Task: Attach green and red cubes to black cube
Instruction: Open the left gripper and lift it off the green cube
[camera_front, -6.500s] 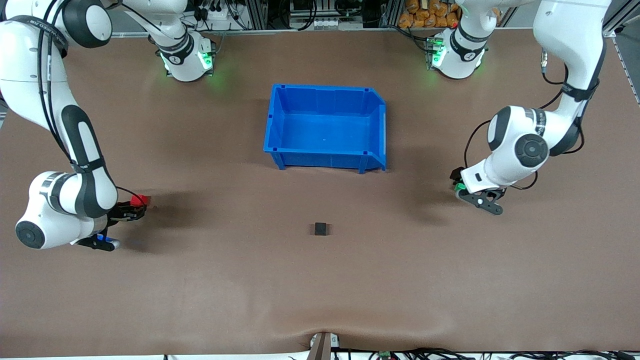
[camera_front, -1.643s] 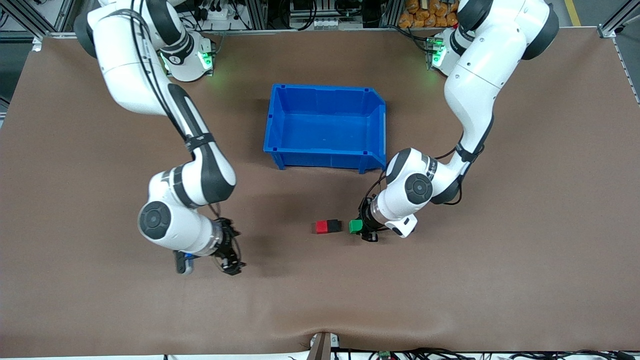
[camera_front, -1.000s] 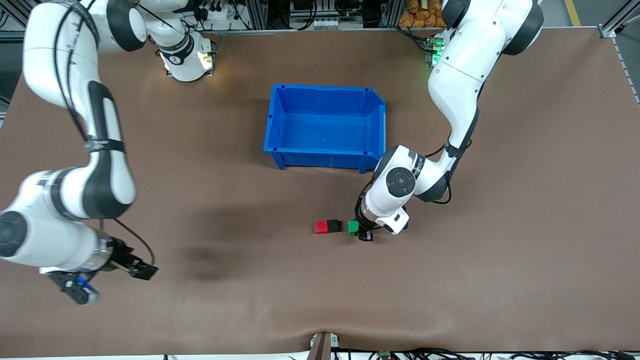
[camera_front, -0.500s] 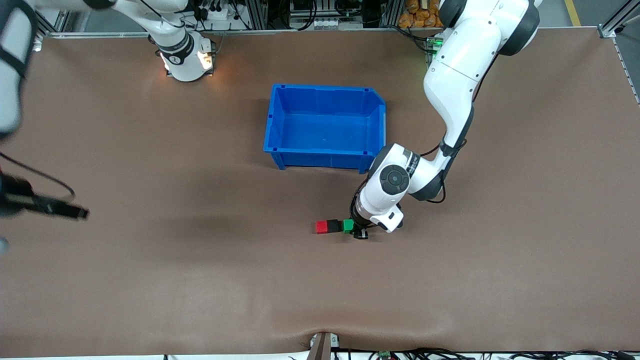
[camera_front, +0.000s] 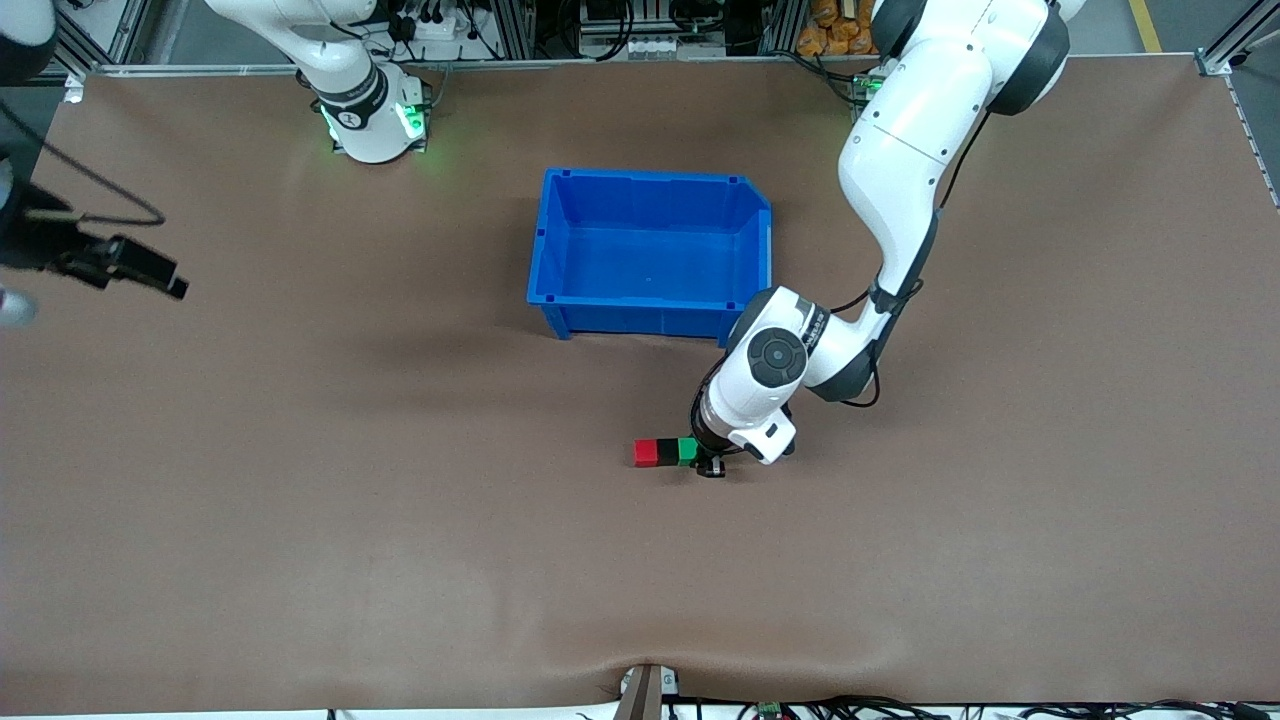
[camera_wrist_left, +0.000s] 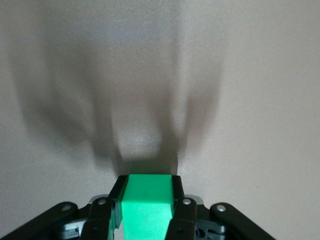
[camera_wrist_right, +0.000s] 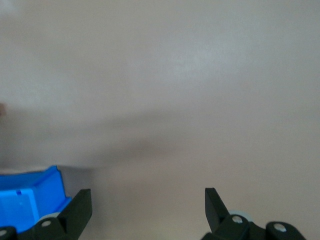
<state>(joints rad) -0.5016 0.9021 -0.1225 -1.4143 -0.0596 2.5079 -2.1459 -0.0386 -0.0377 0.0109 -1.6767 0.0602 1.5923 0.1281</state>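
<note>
The black cube (camera_front: 667, 451) sits on the brown table (camera_front: 400, 560), nearer the front camera than the blue bin (camera_front: 651, 252), with the red cube (camera_front: 646, 453) touching it on the right arm's side and the green cube (camera_front: 687, 450) pressed against its other face; the left gripper (camera_front: 703, 456) is down at the table, its fingers (camera_wrist_left: 181, 210) clamped on the green cube; the right gripper (camera_front: 140, 270) hangs in the air over the right arm's end of the table, jaws spread wide and holding nothing.
</note>
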